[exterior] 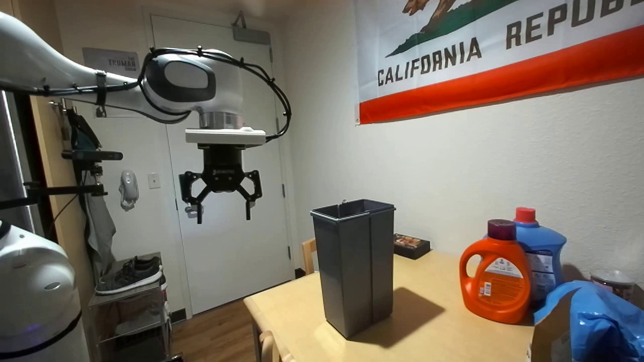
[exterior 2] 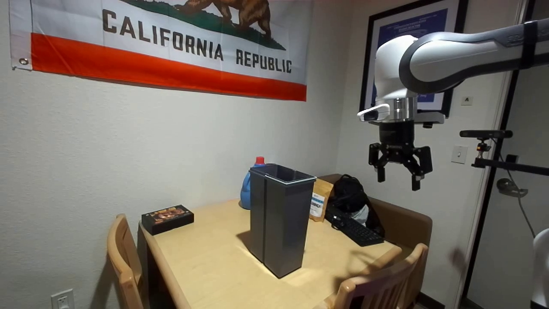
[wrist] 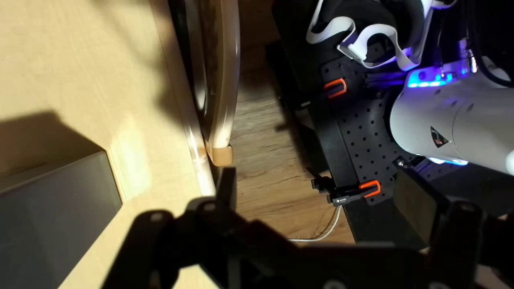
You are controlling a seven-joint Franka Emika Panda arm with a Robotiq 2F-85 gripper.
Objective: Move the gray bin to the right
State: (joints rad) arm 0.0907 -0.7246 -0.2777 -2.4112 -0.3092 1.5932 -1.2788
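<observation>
Gripper (exterior: 224, 212), foreground of the wrist view: jaws set wide, nothing between the 2 fingers (exterior: 248, 210). Gray bin (exterior: 357, 266): upright on the pale wooden table (exterior 2: 201, 257), open at the top, well apart from the gripper in both exterior views. Outward from it: black box (exterior 2: 167, 219), near the wall (exterior 2: 171, 137); orange detergent jug (exterior: 495, 281), with a blue bottle (exterior: 548, 239) behind it in an exterior view, contact between these 2 not discernible; wooden chair (wrist: 229, 80), at the table's edge in the wrist view. Step in hand, as judged: probably the approach, with no grasp made and the rightward move ahead. Next move, as judged: travel across to the bin, align the jaws over 1 of its upper edges, lower until 1 finger lies inside and 1 outside, then close. So tall and narrow a body would probably tip if pushed high. Whose right is meant cannot be told.
</observation>
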